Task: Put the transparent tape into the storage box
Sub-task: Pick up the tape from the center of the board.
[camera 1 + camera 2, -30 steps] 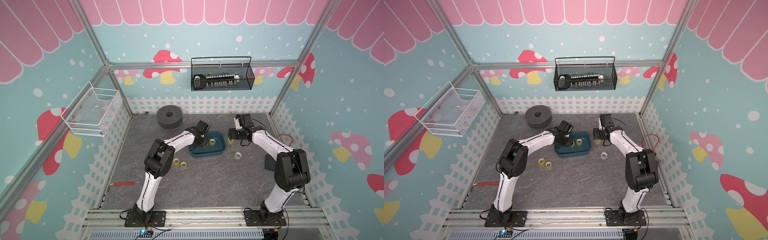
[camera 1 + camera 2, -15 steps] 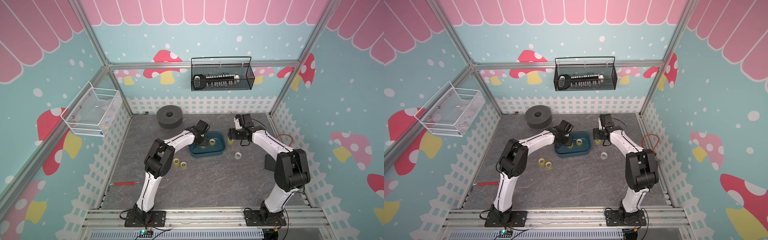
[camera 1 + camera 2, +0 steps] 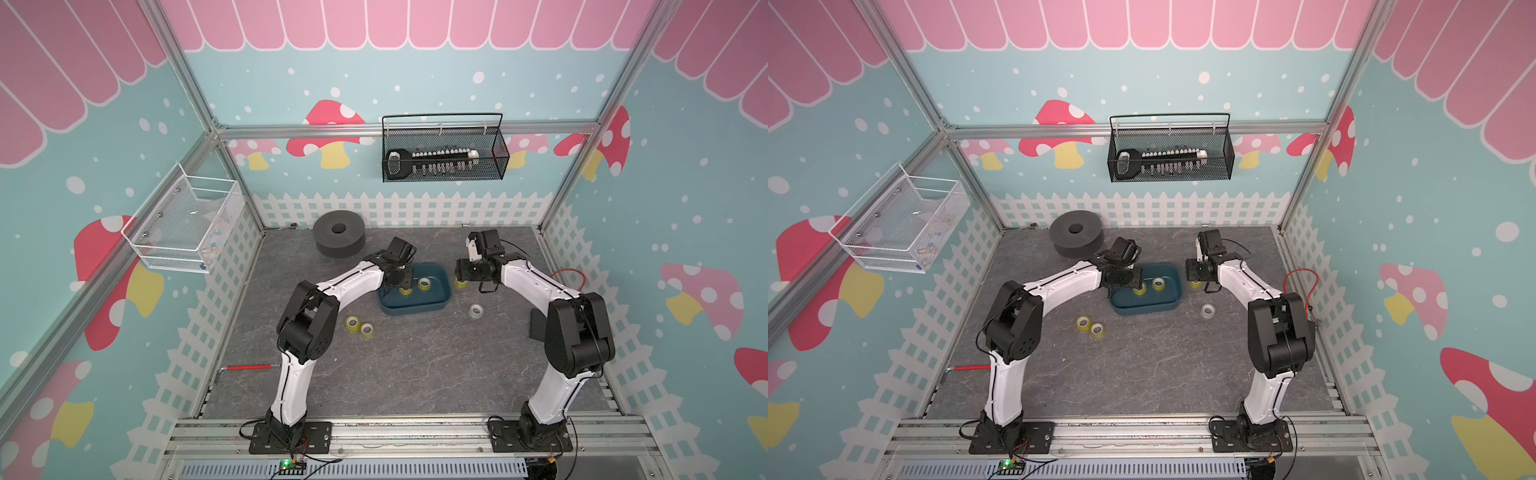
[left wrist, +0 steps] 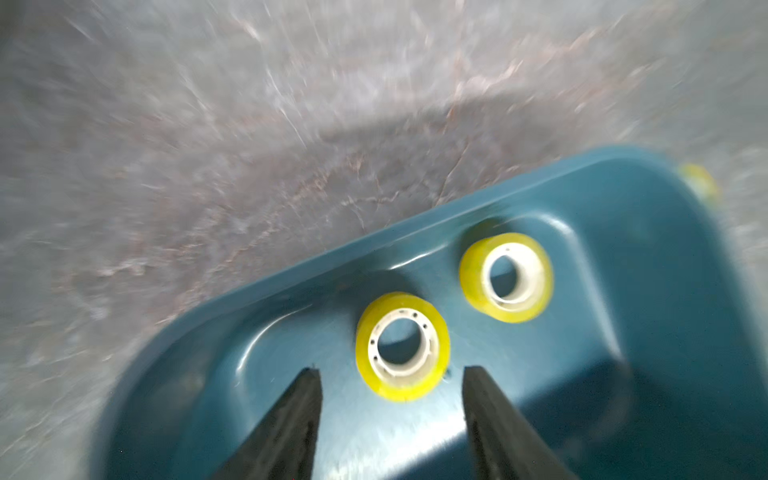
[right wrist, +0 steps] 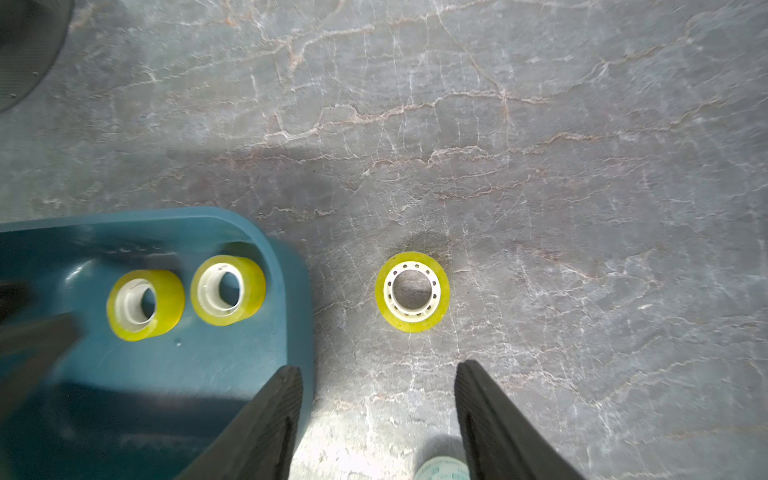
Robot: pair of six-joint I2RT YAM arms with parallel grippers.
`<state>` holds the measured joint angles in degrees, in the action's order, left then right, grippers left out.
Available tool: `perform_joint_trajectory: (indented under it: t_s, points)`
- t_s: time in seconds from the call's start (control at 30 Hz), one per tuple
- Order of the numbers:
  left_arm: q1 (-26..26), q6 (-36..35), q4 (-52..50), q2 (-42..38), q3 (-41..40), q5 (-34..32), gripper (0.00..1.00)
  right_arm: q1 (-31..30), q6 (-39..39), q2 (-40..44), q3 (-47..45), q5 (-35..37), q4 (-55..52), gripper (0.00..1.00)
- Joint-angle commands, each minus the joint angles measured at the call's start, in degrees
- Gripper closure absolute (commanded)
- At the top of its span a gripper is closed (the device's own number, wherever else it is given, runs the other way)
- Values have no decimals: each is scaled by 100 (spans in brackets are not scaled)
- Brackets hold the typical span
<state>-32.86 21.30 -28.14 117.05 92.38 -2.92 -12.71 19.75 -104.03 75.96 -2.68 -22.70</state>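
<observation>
The left claw (image 4: 390, 399) hangs over the storage box (image 4: 648, 232) with its two black fingers (image 4: 291, 424) spread apart and nothing between them; in the left wrist view a yellowish roll of transparent tape (image 4: 402, 345) lies flat on the box floor just past the fingertips, free of them, and a second roll (image 4: 506, 277) lies further toward the right of that frame, also inside the box; that view is blurred. The right claw (image 5: 378, 407) is likewise open and empty; in the right wrist view its fingers (image 5: 494, 415) frame a third roll (image 5: 412, 291) that lies flat on the grey marbled tabletop (image 5: 540, 124), outside the box, just beside the box's rounded corner (image 5: 286, 266) and not touching the fingers; one finger overlaps the box rim in that picture, but whether it touches it cannot be told.

In both top views the dark teal box (image 3: 440, 299) (image 3: 1173, 297) sits near the middle of the frame, between the two arms; two more yellowish rolls (image 3: 353, 322) (image 3: 367, 329) stand side by side on the tabletop below and left of the box, and a grey-white roll (image 3: 476, 310) lies below and right of it. A dark foam ring (image 3: 338, 232) rests near the back fence; a black wire basket (image 3: 442, 156) hangs on the back wall; a white mesh basket (image 3: 183, 226) hangs at the left of the frame.
</observation>
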Motion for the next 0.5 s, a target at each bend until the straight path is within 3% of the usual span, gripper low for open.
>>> perform_joint_trajectory:
  t_s: [0.0, 0.1, 0.23, 0.47]
  points:
    - [111, 205, 633, -895, -269, -129, 33, 105, -75, -335, -10, -45, 104, 38]
    - [145, 208, 796, -1420, -500, -281, 26, 177, -85, -566, 104, -53, 139, 39]
    - [269, 301, 829, -2017, -794, -350, 1, 290, -85, -811, 208, -31, 203, 41]
    - [585, 544, 876, -2692, -1469, -156, 1, 391, -85, -1135, 315, -17, 286, 45]
